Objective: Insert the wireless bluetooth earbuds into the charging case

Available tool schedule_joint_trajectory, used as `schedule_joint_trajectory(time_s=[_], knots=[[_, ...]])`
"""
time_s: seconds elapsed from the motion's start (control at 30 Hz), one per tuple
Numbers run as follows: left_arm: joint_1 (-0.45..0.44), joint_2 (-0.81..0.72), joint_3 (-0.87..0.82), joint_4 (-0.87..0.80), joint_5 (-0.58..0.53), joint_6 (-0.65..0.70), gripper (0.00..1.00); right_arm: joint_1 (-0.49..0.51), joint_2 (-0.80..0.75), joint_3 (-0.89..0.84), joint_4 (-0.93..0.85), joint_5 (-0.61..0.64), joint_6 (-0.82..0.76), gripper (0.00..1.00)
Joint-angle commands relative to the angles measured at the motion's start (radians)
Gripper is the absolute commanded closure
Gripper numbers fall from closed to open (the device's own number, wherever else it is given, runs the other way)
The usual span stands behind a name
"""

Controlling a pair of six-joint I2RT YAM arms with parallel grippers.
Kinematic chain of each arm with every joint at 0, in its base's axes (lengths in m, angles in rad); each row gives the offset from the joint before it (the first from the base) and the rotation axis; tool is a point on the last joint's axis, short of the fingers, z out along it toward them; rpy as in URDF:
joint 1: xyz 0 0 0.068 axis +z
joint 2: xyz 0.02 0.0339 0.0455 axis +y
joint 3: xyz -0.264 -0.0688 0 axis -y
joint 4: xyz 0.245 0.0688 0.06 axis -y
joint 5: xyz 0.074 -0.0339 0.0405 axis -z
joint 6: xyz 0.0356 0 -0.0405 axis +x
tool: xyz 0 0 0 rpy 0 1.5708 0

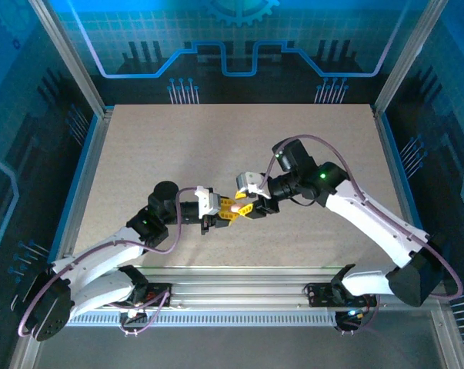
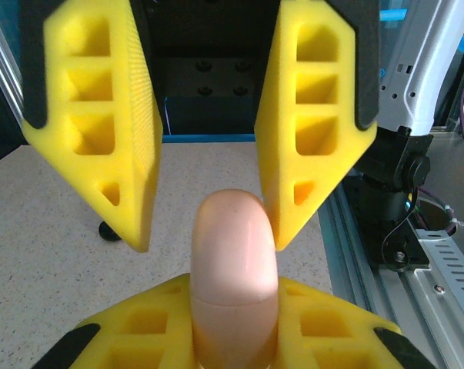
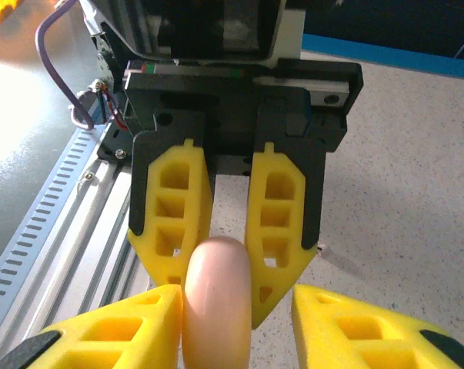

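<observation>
The pale pink charging case [image 2: 233, 254] is pinched edge-on between the yellow fingers of my left gripper [image 2: 232, 311], which is shut on it above the table. My right gripper [image 2: 212, 244] faces it from the other side with its jaws apart around the case's free end. In the right wrist view the case [image 3: 216, 307] touches my right gripper's [image 3: 238, 301] left finger, with a gap to the other finger. From above, both grippers meet at the case [image 1: 238, 197]. A tiny black piece [image 2: 108, 230], perhaps an earbud, lies on the table. Another tiny piece [image 3: 322, 247] lies beyond the fingers.
The speckled beige table [image 1: 239, 146] stretches away behind the grippers. The aluminium rail [image 1: 239, 288] at the near edge lies close under both arms. The right arm's base [image 2: 393, 207] stands at the right of the left wrist view.
</observation>
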Motion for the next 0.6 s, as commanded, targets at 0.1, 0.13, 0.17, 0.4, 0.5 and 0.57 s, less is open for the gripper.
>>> schedule_joint_trajectory(time_s=[0.1, 0.13, 0.17, 0.4, 0.5, 0.57], knots=[[-0.007, -0.014, 0.021, 0.031, 0.026, 0.004, 0.83, 0.012, -0.021, -0.022, 0.054, 0.014, 0.058, 0.57], [-0.007, -0.013, 0.019, 0.036, 0.027, 0.004, 0.83, 0.012, -0.022, -0.024, 0.056, 0.019, 0.057, 0.57], [-0.007, -0.01, 0.018, 0.04, 0.029, 0.003, 0.83, 0.012, -0.023, -0.029, 0.061, 0.025, 0.057, 0.58], [-0.007, -0.021, 0.022, 0.025, 0.029, 0.006, 0.84, -0.01, -0.047, -0.035, 0.107, 0.075, 0.087, 0.62], [-0.007, -0.029, 0.024, 0.019, 0.027, 0.01, 0.84, -0.034, -0.063, -0.022, 0.122, 0.09, 0.112, 0.62], [-0.007, -0.03, 0.021, 0.019, 0.027, 0.012, 0.84, -0.053, -0.068, -0.015, 0.127, 0.108, 0.123, 0.62]])
